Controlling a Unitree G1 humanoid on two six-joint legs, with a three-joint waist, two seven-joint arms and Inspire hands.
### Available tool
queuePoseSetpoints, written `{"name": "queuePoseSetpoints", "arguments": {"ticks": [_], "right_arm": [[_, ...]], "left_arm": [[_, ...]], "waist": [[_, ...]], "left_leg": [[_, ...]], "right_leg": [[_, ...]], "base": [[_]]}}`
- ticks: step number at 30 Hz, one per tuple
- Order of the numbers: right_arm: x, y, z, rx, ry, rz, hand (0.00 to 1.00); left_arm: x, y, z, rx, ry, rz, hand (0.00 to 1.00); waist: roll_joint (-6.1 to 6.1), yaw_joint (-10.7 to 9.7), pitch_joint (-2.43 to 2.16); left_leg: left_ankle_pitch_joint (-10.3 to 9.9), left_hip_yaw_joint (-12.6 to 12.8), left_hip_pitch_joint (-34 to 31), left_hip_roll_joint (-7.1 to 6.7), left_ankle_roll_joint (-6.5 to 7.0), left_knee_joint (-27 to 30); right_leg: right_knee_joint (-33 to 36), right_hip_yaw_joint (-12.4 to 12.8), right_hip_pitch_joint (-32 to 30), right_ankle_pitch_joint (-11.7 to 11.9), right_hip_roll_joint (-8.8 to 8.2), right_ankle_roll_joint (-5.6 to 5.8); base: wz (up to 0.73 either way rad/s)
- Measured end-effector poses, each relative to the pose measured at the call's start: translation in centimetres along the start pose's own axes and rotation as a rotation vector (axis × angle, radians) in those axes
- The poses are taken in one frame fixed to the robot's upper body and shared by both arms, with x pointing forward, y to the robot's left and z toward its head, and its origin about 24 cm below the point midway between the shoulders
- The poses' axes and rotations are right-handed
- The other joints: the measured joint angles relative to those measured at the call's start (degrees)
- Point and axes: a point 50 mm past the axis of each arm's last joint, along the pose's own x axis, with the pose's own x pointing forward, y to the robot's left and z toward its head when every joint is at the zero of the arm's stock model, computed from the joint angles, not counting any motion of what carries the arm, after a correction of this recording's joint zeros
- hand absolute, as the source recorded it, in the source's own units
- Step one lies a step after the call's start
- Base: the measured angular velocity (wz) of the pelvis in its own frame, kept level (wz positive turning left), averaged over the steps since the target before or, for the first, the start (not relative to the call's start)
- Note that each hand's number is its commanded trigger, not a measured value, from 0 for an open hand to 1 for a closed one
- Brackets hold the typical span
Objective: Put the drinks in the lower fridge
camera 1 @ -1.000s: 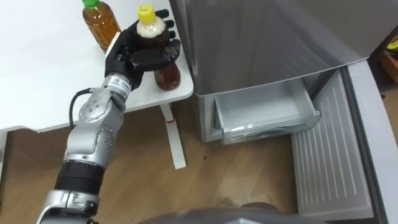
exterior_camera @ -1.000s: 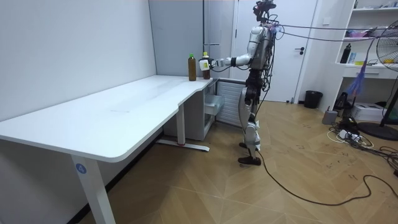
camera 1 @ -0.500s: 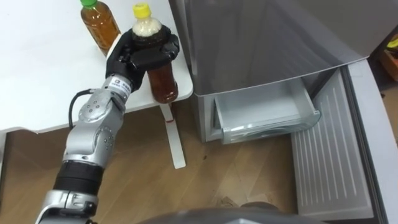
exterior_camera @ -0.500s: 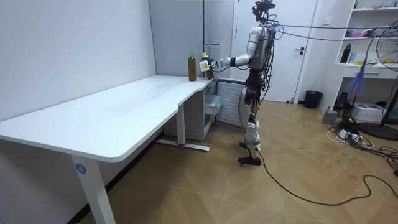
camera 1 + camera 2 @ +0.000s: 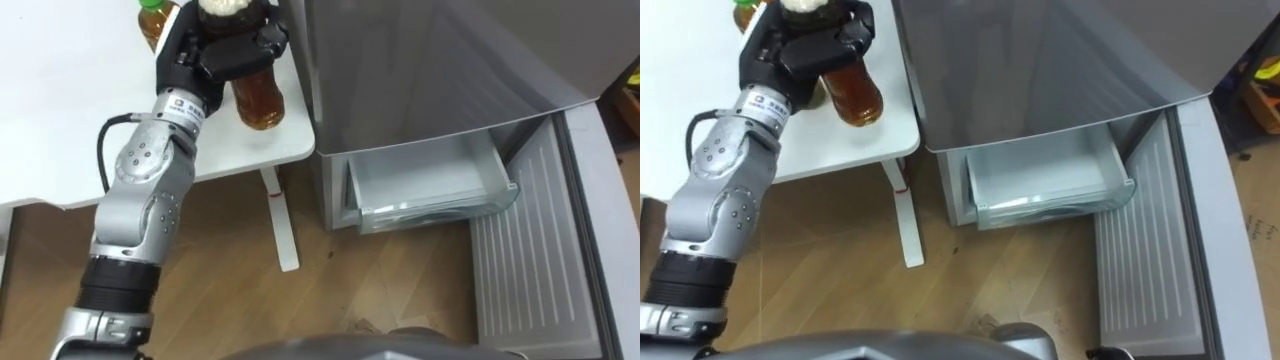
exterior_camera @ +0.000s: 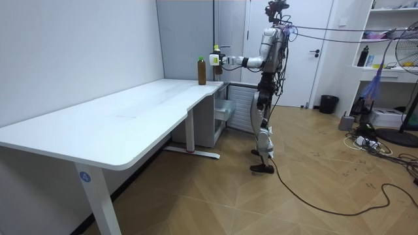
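My left hand (image 5: 215, 50) is shut on a brown tea bottle (image 5: 258, 98) near its neck and holds it up off the white table (image 5: 60, 110), above the table's corner beside the fridge. In the right eye view the same hand (image 5: 805, 45) and the held bottle (image 5: 852, 98) sit at the top left. A second tea bottle (image 5: 150, 18) with a green cap stands on the table behind the hand. In the room view the raised bottle (image 6: 216, 57) is higher than the standing bottle (image 6: 202, 70). The lower fridge drawer (image 5: 430, 185) is pulled out and holds nothing.
The grey fridge body (image 5: 430, 60) rises right next to the table's corner. Its lower door (image 5: 530, 270) is swung open to the right over the wooden floor. The table's leg (image 5: 280, 225) stands just left of the drawer. I stand in front of the fridge.
My left hand has lifted the bottle off the table and carried it upward and slightly back; the second bottle has stayed in place.
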Motion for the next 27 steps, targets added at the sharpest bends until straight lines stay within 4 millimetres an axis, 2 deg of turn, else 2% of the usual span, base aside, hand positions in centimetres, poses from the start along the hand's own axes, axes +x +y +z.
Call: {"name": "queuePoseSetpoints", "arguments": {"ticks": [6, 10, 14, 17, 21, 27], "right_arm": [[0.0, 0.1, 0.0, 0.002, -0.004, -0.014, 0.00], [0.0, -0.1, 0.4, 0.002, -0.020, -0.029, 0.00], [-0.1, -0.5, 2.0, 0.040, -0.082, -0.057, 0.00], [-0.1, -0.6, 2.3, 0.048, -0.097, -0.063, 0.00], [-0.1, -0.7, 2.4, 0.070, -0.107, -0.078, 0.00], [-0.5, -0.9, 4.7, 0.006, -0.201, -0.115, 0.00]], "left_arm": [[-0.7, -0.8, 1.3, 0.000, -0.062, -0.024, 1.00], [-1.2, -1.2, 1.5, -0.033, -0.076, -0.036, 1.00], [-1.2, -1.5, 1.3, -0.043, -0.073, -0.041, 1.00], [-1.9, -1.9, 0.7, -0.071, -0.056, -0.058, 1.00], [-3.1, -2.8, -1.1, -0.112, 0.015, -0.102, 1.00], [-5.0, -3.0, -3.2, -0.138, 0.104, -0.118, 1.00]], "waist": [[-0.40, 1.5, 0.23], [-0.32, 2.7, 0.19], [-0.10, 2.9, 0.15], [0.05, 4.0, 0.04], [-0.01, 5.6, -0.08], [-0.92, 6.2, 0.18]], "left_leg": [[0.0, -0.1, -0.3, 0.00, 0.00, -0.1], [0.0, -0.6, -0.4, -0.03, 0.00, -0.1], [0.0, -2.2, -1.3, -0.04, 0.02, 0.0], [0.0, -3.0, -1.6, -0.07, 0.02, 0.1], [0.0, -3.9, -2.3, -0.10, 0.02, 0.3], [0.0, -4.1, -2.2, -0.02, 0.01, 0.2]], "right_leg": [[-0.2, -0.1, -0.2, 0.0, 0.01, 0.01], [-0.2, -0.6, 0.0, 0.0, -0.04, 0.01], [-0.6, -2.3, 0.1, 0.0, -0.12, -0.03], [-1.3, -3.4, 0.5, 0.0, -0.18, -0.04], [-1.8, -4.5, 0.6, 0.0, -0.24, -0.06], [-1.8, -4.9, 0.8, 0.0, -0.18, -0.07]], "base": [[0.01], [0.06], [0.23], [0.18], [0.11], [0.02]]}}
